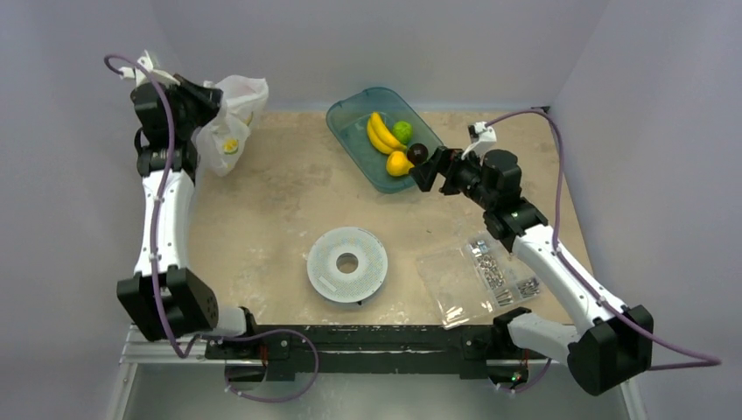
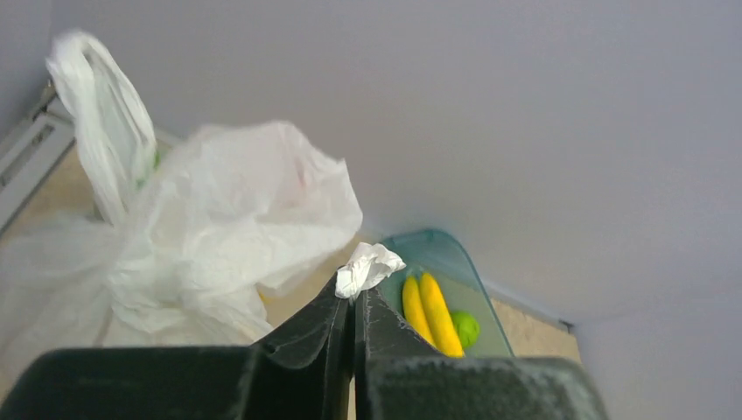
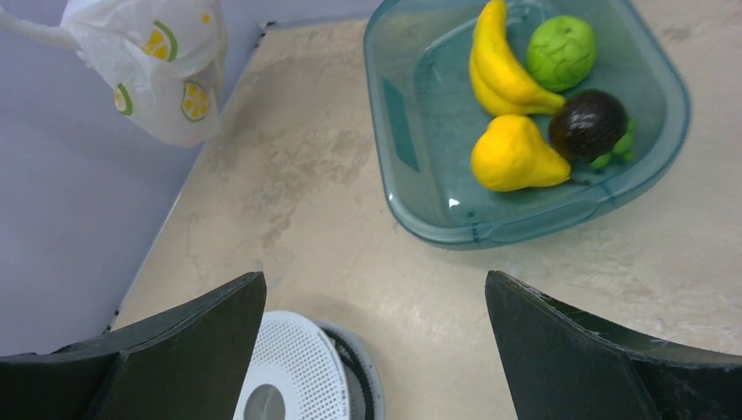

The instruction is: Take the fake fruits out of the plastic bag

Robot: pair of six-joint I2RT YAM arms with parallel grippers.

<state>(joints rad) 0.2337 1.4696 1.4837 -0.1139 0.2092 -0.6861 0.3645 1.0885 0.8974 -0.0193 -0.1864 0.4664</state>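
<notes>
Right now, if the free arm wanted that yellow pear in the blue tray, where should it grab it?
Probably the fat round end of the yellow pear, coming straight down with the open right gripper. It lies on its side, its narrow tip beside the dark plum, so the wide end has free room in the tray.

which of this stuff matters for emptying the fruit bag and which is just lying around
Job: plastic bag, green fruit, yellow fruit, banana bunch, dark plum, teal bin.
Lying about: white perforated disc, bag of screws.
</notes>
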